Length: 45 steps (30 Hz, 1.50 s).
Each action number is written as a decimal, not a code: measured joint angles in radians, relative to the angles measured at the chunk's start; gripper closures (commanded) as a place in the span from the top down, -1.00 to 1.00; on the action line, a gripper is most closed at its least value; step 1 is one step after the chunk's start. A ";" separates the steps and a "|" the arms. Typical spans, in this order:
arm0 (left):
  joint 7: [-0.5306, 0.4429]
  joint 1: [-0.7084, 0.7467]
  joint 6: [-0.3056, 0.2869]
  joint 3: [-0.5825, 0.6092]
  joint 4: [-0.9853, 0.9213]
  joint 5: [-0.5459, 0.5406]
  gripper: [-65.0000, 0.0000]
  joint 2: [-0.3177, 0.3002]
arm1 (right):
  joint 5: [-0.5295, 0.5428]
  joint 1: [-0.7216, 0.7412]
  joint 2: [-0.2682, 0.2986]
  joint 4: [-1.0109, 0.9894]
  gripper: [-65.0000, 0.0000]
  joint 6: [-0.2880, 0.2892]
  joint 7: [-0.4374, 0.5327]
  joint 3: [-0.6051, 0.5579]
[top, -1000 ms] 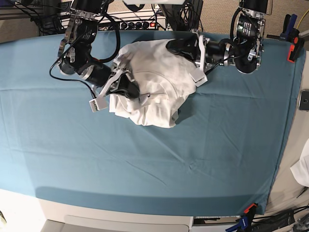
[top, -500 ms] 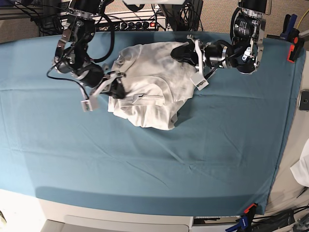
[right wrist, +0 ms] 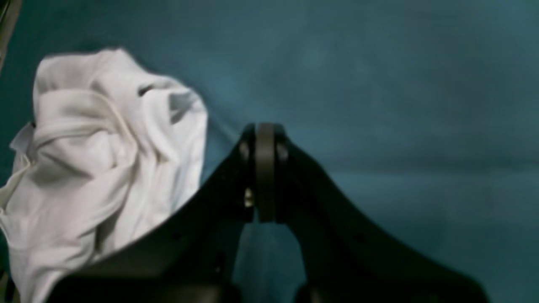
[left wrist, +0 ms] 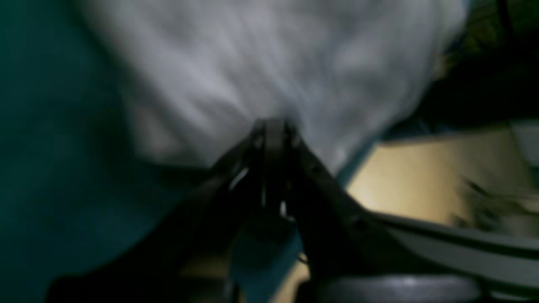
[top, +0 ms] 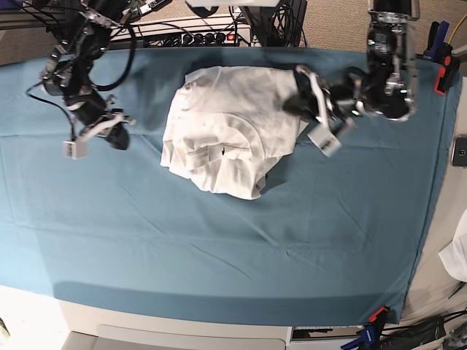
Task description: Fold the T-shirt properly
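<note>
The crumpled white cotton T-shirt (top: 226, 135) lay bunched toward the back of the teal cloth sheet (top: 219, 248). The left gripper (top: 300, 102) was shut and empty above its edge. The right gripper (top: 120, 137), jaws together, held nothing, well apart from it.

**Surroundings Beyond the Garment**

The work surface is being covered by a teal cloth sheet (top: 219, 240), creased faintly across its near half. Its far right corner is being held by an orange clamp (top: 444, 75), and its near right corner by another orange clamp (top: 377, 314). A power strip (top: 201, 35) with a lit red switch is being surrounded by black cables behind the far edge. A white fabric scrap (top: 458, 255) is being cut off by the right border.
</note>
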 measured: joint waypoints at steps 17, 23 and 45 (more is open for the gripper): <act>-0.023 0.384 0.025 -0.491 0.169 -0.018 -1.00 -0.036 | 0.199 -0.363 0.092 0.235 -1.00 0.056 -0.114 0.173; -0.029 0.578 0.000 -0.519 0.153 -0.026 -1.00 -0.035 | 0.190 -0.504 0.094 0.248 -1.00 0.079 -0.109 0.183; -0.143 0.476 -0.117 -0.469 -0.933 -0.217 -1.00 -0.034 | 0.181 -0.412 0.231 -0.809 -1.00 0.116 0.108 0.182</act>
